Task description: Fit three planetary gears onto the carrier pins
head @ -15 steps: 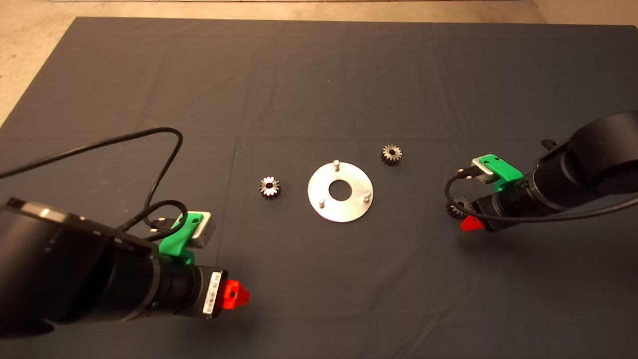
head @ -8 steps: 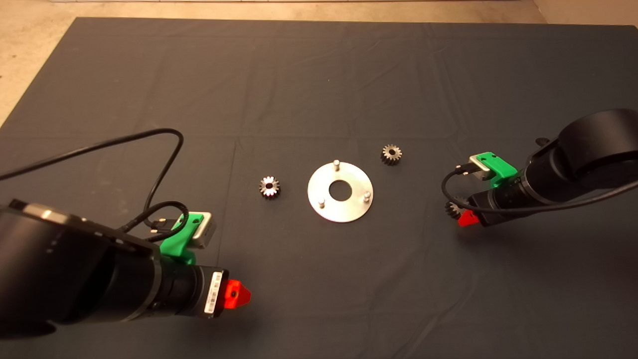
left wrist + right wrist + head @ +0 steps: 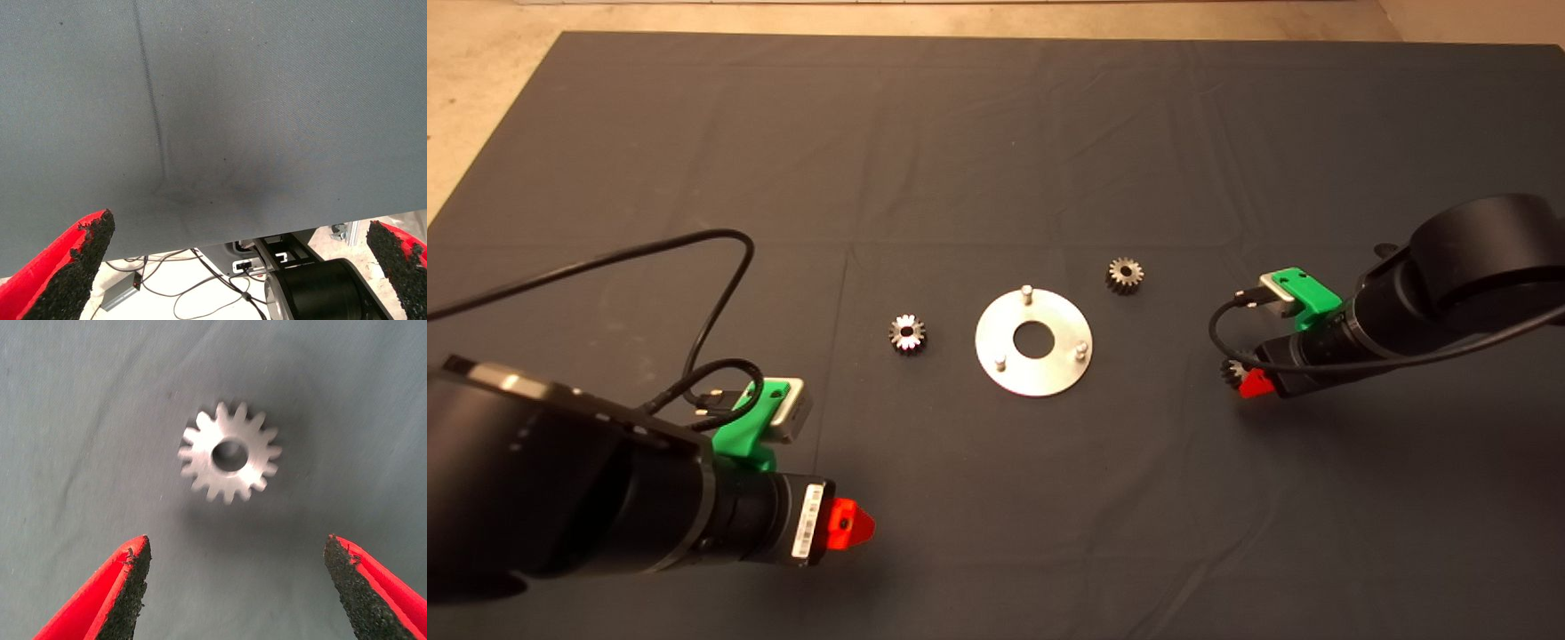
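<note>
The silver disc (image 3: 1034, 342) lies mid-mat with three bare carrier pins (image 3: 1027, 292) standing on it. One planetary gear (image 3: 908, 332) lies flat to the disc's left, and another (image 3: 1125, 275) lies off its upper right. A third gear (image 3: 229, 453) lies flat on the mat at the right; the head view shows only its edge (image 3: 1232, 372) beside the arm. My right gripper (image 3: 237, 587) hangs open just over this gear, one finger on each side and neither touching it. My left gripper (image 3: 240, 267) is open and holds nothing at the lower left of the mat.
The dark mat (image 3: 996, 133) covers the table, with tan floor (image 3: 480, 89) past its far left corner. A black cable (image 3: 711, 293) loops over the mat from the left arm. The left wrist view shows the mat's edge with cables and a stand beyond it.
The right gripper has shifted left and lower over the third gear, now covering more of it in the head view. The left arm, the disc and the other two gears have not moved.
</note>
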